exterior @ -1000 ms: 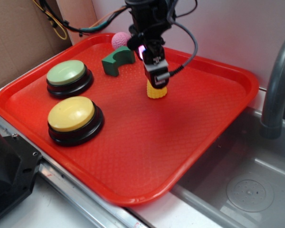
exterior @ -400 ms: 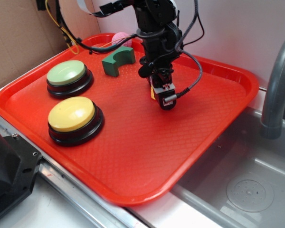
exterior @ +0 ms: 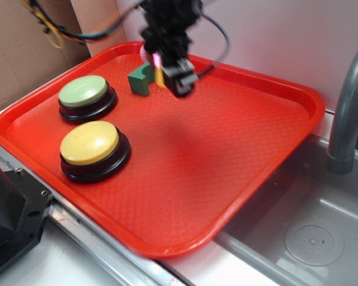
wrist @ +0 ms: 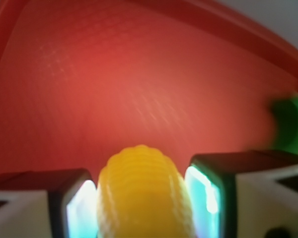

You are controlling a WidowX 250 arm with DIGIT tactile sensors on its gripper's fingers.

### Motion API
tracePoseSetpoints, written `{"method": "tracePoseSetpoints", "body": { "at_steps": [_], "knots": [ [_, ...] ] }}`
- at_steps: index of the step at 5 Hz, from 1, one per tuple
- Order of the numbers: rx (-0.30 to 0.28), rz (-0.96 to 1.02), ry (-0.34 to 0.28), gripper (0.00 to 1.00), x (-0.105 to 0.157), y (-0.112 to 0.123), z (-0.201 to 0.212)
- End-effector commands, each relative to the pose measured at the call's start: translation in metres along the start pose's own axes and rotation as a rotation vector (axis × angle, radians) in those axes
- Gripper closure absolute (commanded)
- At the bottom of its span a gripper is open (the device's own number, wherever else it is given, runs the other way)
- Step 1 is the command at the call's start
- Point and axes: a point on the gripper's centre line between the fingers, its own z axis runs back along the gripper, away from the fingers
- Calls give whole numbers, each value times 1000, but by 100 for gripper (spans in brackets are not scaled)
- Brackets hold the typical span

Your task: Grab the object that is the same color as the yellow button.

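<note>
The yellow corn-cob toy [wrist: 143,196] fills the gap between my two fingers in the wrist view, its bumpy rounded tip pointing away from the camera. My gripper [wrist: 144,198] is shut on it. In the exterior view the gripper [exterior: 170,77] hangs blurred above the back of the red tray [exterior: 274,107], with only a thin yellow sliver of the corn [exterior: 159,76] showing at its left side. The yellow button [exterior: 89,143], domed on a black base, sits at the tray's front left, well apart from the gripper.
A pale green button [exterior: 83,92] sits behind the yellow one. A green arch block [exterior: 140,79] and a pink ball [exterior: 145,52] lie just behind the gripper. To the right are a grey faucet [exterior: 349,107] and a sink basin [exterior: 310,238]. Cardboard stands at left.
The gripper came down over the corn, shut on it, and has now risen off the tray and swung left and back with the corn held.
</note>
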Motion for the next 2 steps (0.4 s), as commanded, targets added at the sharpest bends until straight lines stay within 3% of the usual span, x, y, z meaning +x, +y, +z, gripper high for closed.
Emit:
{"method": "tracePoseSetpoints", "body": {
  "at_steps": [1, 2],
  "knots": [
    [80, 223, -51, 100, -25, 13, 100],
    [67, 309, -59, 100, -34, 24, 106]
  ]
}}
